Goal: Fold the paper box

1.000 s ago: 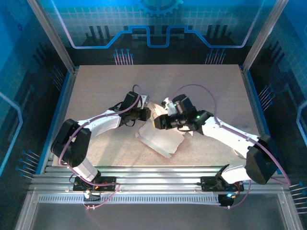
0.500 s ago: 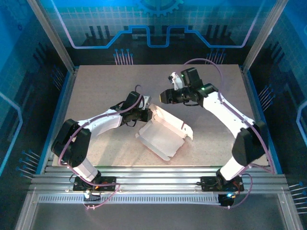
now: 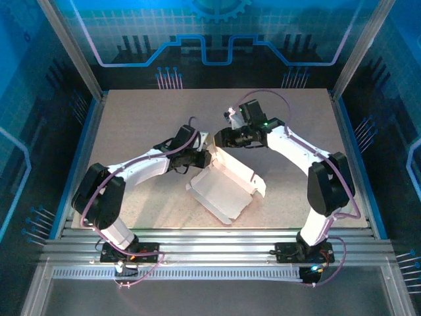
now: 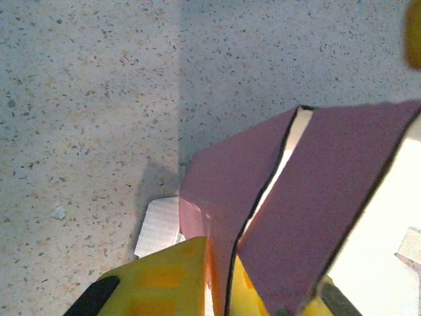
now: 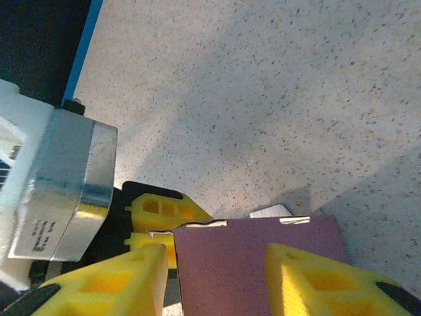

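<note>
The left arm (image 3: pixel 131 172) reaches from the near left corner of the table (image 3: pixel 131 118) toward the middle. The left gripper (image 3: pixel 202 155) sits at the far left corner of the box (image 3: pixel 227 187). In the left wrist view its yellow fingers (image 4: pixel 164 283) are clenched on the lower edge of a pink flap. A narrow slit separates that flap from a second pink panel beside it.

The box lies in the middle of the table, half folded. It forms a shallow tray with its pale inner side up. Its near end points toward the arm bases and rests on the table. Along its far side a pink wall stands tilted up, running from the left gripper toward the right. A small pale bit of card shows on the table just under the raised corner.

The right gripper (image 3: pixel 219 138) hovers just beyond that same corner, close to the left gripper and facing it. In the right wrist view its two fingers (image 5: pixel 316 276) stand apart, released, with the top of the pink wall between and below them. The right-hand finger overlaps the wall, but whether either finger touches the card cannot be told. The left gripper's yellow tips and metal body show past the wall's edge. The right arm (image 3: pixel 309 164) arches back from there to its base at the near right.
</note>
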### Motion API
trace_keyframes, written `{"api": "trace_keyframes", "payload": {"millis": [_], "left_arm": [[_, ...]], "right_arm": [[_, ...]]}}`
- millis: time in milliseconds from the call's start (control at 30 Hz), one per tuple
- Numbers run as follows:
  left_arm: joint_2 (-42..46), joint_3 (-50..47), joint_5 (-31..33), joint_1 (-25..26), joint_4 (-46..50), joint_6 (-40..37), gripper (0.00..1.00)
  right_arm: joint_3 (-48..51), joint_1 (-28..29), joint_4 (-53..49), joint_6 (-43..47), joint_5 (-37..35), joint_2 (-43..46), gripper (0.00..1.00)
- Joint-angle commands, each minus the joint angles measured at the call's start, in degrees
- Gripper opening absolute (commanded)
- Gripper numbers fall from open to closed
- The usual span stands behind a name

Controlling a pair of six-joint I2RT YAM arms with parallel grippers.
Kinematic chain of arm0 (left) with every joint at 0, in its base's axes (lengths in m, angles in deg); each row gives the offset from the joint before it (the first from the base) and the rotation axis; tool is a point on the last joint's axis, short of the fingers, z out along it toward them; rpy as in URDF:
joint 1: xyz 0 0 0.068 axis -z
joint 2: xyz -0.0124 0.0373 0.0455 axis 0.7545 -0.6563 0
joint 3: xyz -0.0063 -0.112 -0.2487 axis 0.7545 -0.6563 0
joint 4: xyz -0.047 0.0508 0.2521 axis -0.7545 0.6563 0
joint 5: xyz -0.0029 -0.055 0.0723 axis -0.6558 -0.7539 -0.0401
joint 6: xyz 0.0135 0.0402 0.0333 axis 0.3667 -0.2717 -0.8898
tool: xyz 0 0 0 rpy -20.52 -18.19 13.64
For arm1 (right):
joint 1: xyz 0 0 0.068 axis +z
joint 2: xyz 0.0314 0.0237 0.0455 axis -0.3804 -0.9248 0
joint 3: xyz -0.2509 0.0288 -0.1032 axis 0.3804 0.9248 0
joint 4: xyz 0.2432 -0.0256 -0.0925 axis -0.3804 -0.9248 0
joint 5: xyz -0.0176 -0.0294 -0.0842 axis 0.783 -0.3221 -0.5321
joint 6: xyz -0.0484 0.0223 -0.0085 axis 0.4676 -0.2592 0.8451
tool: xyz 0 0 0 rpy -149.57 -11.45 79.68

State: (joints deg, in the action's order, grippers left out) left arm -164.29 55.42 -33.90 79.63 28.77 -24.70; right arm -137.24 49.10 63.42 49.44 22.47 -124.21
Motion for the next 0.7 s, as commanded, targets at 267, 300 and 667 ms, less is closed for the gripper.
{"api": "trace_keyframes", "payload": {"millis": [267,300,667], "left_arm": [[-0.8,2.0,0.6,1.3,2.1,-0.6,0.16],[-0.8,2.0,0.4,1.4,2.0,-0.4,0.17],[-1.8,3.6,-0.4,2.5,3.1,-0.3,0.18]], "right_arm": [[3.3,1.1,3.5,-0.5,1.8,-1.3,0.44],[3.5,1.1,3.5,-0.4,1.8,-1.2,0.44],[3.4,1.5,-0.6,3.7,-1.1,1.1,0.5]]}}
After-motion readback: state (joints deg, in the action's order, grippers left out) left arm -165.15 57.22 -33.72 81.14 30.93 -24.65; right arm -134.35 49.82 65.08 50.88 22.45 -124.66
